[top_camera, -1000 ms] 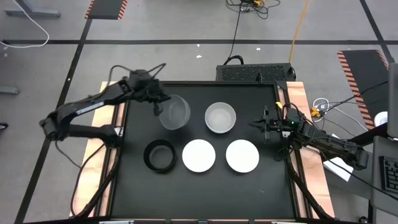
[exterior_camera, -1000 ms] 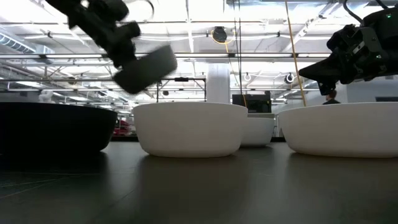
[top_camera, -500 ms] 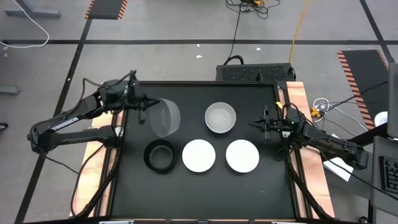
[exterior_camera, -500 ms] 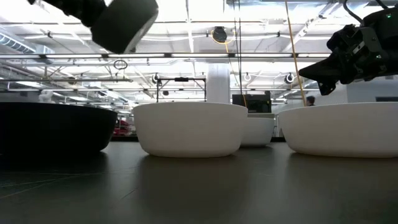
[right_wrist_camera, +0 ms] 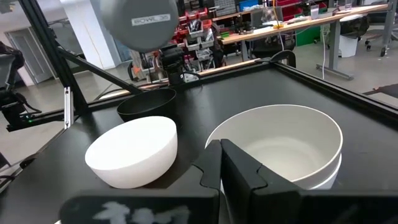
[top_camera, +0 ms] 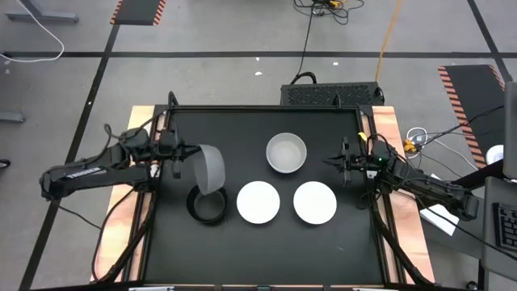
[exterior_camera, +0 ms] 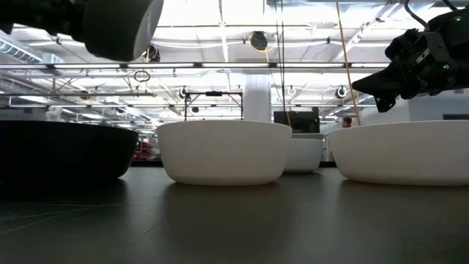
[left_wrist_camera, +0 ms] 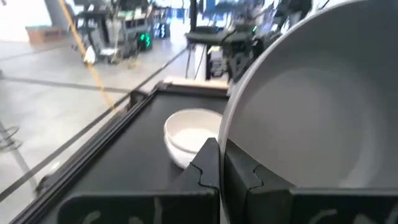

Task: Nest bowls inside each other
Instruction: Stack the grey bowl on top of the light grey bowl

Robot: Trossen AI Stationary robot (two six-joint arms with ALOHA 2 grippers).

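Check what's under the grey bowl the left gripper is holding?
The grey bowl, tilted on its side in the left gripper, hangs just above the black bowl, overlapping its far rim from overhead. The bowl covers that rim and the black table beneath.

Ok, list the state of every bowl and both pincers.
Grey bowl: in the air, tipped on its side.
Left pincer: shut on grey bowl's rim.
Black bowl: upright on table, empty.
Middle white bowl: upright, empty.
Right white bowl: upright, empty.
Back bowl: upright, apparently two nested.
Right pincer: shut, empty.
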